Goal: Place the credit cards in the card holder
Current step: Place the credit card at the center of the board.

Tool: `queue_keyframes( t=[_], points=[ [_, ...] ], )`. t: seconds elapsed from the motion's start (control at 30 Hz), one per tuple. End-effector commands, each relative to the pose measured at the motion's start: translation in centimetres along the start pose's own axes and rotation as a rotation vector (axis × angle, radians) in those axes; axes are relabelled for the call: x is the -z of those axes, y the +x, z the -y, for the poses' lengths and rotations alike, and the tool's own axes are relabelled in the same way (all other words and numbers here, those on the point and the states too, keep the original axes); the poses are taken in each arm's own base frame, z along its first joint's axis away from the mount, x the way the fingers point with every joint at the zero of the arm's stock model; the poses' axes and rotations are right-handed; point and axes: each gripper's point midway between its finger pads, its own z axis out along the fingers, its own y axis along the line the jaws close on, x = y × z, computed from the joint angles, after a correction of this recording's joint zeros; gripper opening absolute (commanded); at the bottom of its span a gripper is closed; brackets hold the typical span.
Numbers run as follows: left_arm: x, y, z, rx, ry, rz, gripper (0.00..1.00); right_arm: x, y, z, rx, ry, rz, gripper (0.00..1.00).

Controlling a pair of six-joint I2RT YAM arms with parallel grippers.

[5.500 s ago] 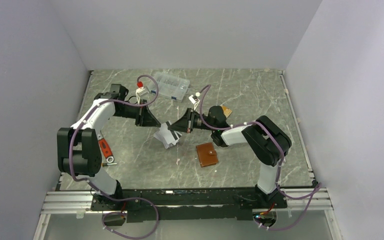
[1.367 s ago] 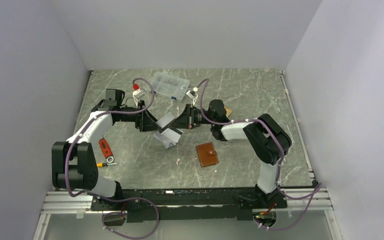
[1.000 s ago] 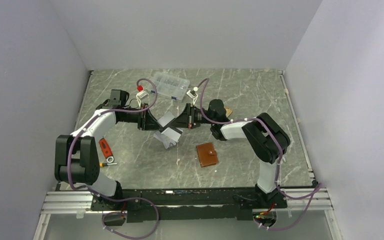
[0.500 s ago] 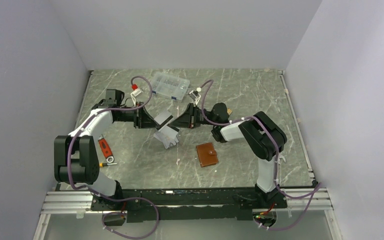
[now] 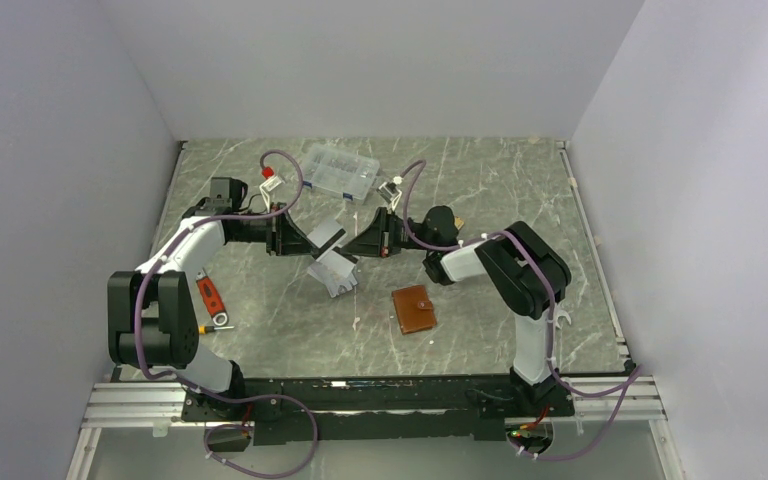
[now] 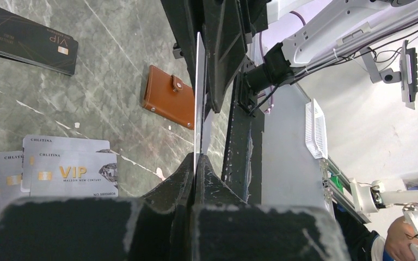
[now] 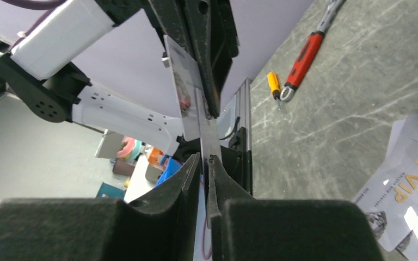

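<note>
Top external shows us two overlapping credit cards held up between the grippers, the right gripper [image 7: 204,162] nearly closed round them, hold unclear, and the card holder [image 5: 414,309] lying nearer the right gripper.

Black-and-white arms [image 5: 185,250] carry looping purple cables [image 5: 285,154].

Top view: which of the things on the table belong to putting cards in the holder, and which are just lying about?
For the job: two silver cards held up between the grippers; pile of silver cards below them; brown card holder, closed.
Lying about: clear box; red-handled wrench; small yellow-handled screwdriver.
</note>
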Motion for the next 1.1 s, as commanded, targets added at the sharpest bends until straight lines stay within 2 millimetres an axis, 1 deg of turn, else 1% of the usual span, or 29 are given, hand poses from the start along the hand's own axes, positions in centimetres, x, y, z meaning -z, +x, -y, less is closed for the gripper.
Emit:
queue_keyframes(
  t=[0.0,0.2,0.27,0.33,0.43,0.6,0.73,0.77,0.8,0.9,0.97,1.07],
  points=[
    [0.3,-1.1,0.6,-0.076,0.003,0.019,0.02,-0.3,-0.1,-1.2,0.078,-0.002,-0.062,0.12],
    [0.4,-1.2,0.7,-0.084,0.002,0.016,0.02,-0.1,0.2,-0.5,0.109,0.113,-0.129,0.00],
    [0.3,-1.0,0.5,-0.081,-0.005,0.011,0.03,0.0,0.1,-0.5,0.131,0.136,-0.136,0.00],
    [0.3,-1.0,0.0,-0.076,-0.033,0.009,0.09,0.2,-0.1,-0.5,0.143,0.163,-0.133,0.00],
    [0.5,-1.1,-0.7,-0.074,-0.083,0.009,0.12,1.1,0.0,0.6,0.153,0.265,-0.137,0.00],
    [0.5,-1.5,-0.9,-0.068,-0.104,0.012,0.11,3.6,1.5,2.2,0.120,0.399,-0.150,0.00],
    [0.5,-1.0,-1.7,-0.047,-0.133,-0.005,0.12,5.3,2.9,2.6,0.099,0.463,-0.151,0.00],
    [0.4,-0.6,-2.1,-0.037,-0.150,-0.016,0.12,5.9,3.1,2.7,0.095,0.492,-0.144,0.00],
    [0.2,-0.2,-2.6,-0.027,-0.165,-0.027,0.12,6.4,3.2,2.3,0.102,0.508,-0.137,0.00],
    [-0.7,1.4,-4.1,0.005,-0.235,-0.069,0.12,8.3,3.2,2.1,0.102,0.585,-0.109,0.00],
    [-1.6,2.5,-5.2,0.027,-0.282,-0.096,0.09,9.5,3.1,1.9,0.102,0.636,-0.079,0.00],
    [-2.5,3.6,-7.3,0.059,-0.340,-0.135,0.08,11.2,2.8,2.4,0.087,0.710,-0.035,0.00]
  ],
)
